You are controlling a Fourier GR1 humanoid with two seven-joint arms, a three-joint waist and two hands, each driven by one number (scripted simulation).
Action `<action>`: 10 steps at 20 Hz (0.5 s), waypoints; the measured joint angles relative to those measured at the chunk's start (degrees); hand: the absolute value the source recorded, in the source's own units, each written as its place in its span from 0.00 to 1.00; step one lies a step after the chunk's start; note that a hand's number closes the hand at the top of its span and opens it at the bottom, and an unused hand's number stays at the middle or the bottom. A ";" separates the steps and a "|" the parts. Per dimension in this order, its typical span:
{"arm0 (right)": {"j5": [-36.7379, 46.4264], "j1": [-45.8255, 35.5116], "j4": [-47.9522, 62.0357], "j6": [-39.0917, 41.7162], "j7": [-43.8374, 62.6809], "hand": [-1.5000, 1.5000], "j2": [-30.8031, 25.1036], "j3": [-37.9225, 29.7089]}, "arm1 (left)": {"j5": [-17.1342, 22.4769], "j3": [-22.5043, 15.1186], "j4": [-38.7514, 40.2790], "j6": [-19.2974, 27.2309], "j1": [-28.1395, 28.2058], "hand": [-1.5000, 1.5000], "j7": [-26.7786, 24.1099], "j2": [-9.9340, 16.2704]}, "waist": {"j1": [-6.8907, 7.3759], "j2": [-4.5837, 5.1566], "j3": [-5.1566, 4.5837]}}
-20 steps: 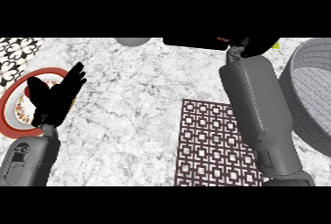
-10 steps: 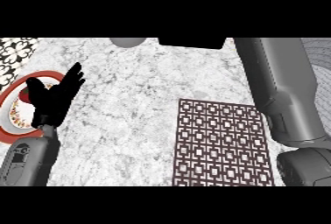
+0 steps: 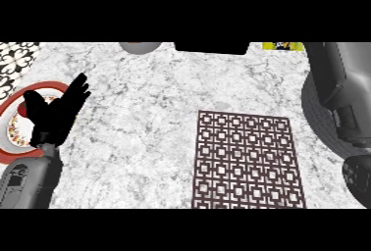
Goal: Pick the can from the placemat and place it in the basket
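The brown patterned placemat [image 3: 250,162] lies right of centre on the marble counter with nothing on it. No can shows anywhere in the head view. My right forearm [image 3: 340,93] runs up the right edge and leaves the view at the top, so its hand is hidden. It covers most of the grey basket [image 3: 316,122], of which only a dark strip shows beside the arm. My left hand [image 3: 54,115] rests open at the left, fingers up, over a plate.
A red-rimmed plate [image 3: 45,84] sits at the left edge under my left hand. At the counter's back are a grey round object [image 3: 141,46], a black block [image 3: 210,47] and a yellow-green item [image 3: 282,46]. A patterned tile [image 3: 18,55] is at the far left corner.
My right arm has swung from the counter's back middle to the right edge, over the basket, and its hand has left the view. The left hand has stayed put.
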 measured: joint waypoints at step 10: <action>2.81 3.21 2.98 -2.35 -0.95 1.00 -3.57 -4.91 | 0.63 1.01 -1.17 0.07 2.20 0.50 -0.04 0.06 | -2.08 -0.74 0.10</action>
